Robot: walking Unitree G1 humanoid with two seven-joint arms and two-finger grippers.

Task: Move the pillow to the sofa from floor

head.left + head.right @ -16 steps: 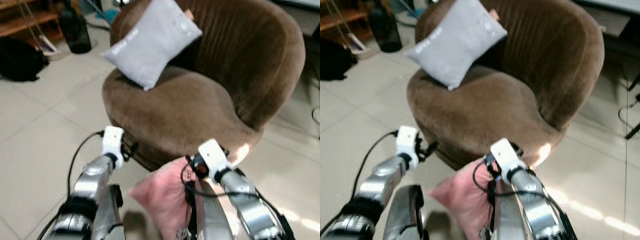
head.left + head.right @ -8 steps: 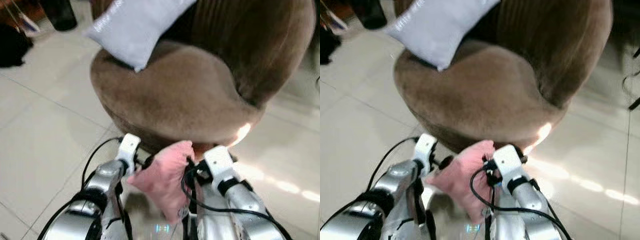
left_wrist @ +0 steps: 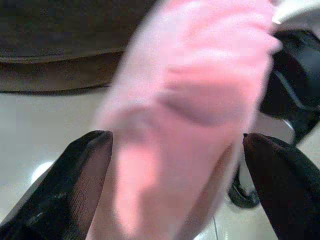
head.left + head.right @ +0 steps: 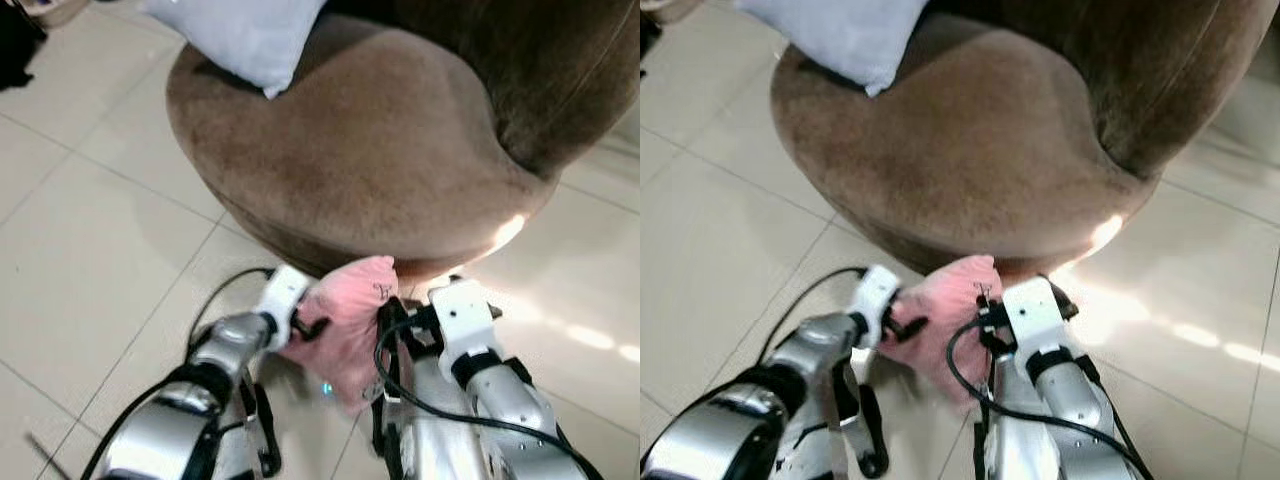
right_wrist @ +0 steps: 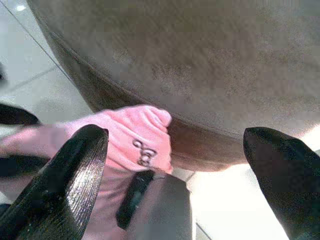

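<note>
Pink pillow raised between both arms, just in front of the brown sofa, its top corner close to the seat's front edge, off the pale tiled floor. Left gripper against the pillow's left side, fingers spread wide with the pink fabric bulging between them. Right gripper to the right of the pillow, clear of it, fingers likewise spread apart, nothing between them, a pillow corner with a small embroidered mark and the sofa's base just beyond. Grey pillow lying on the sofa seat at its back left, well apart from the pink one.
</note>
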